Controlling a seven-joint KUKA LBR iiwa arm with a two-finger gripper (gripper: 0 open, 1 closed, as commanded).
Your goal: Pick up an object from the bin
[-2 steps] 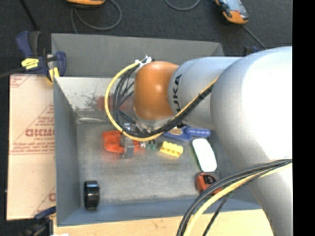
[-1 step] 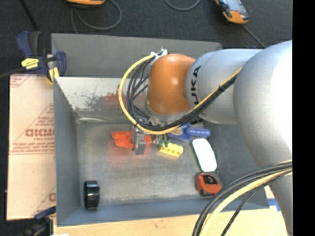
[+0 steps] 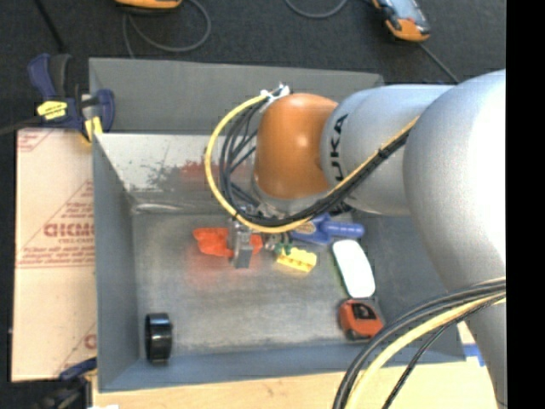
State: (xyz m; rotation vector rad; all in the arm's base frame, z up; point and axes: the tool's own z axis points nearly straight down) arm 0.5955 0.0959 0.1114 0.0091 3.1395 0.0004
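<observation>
My gripper (image 3: 243, 252) reaches down into the middle of the bin, its grey fingers right beside an orange plastic piece (image 3: 209, 242) that lies just to their left. Whether that piece sits between the fingers is hidden. A yellow toy brick (image 3: 296, 262) lies just right of the gripper. Behind the brick, a blue object (image 3: 334, 228) pokes out from under the arm.
A white oval object (image 3: 353, 267) lies right of the brick, with an orange-and-black tape measure (image 3: 361, 318) in front of it. A black cylinder (image 3: 158, 336) stands in the near left corner. The arm with its orange cover and cables hides the bin's far middle.
</observation>
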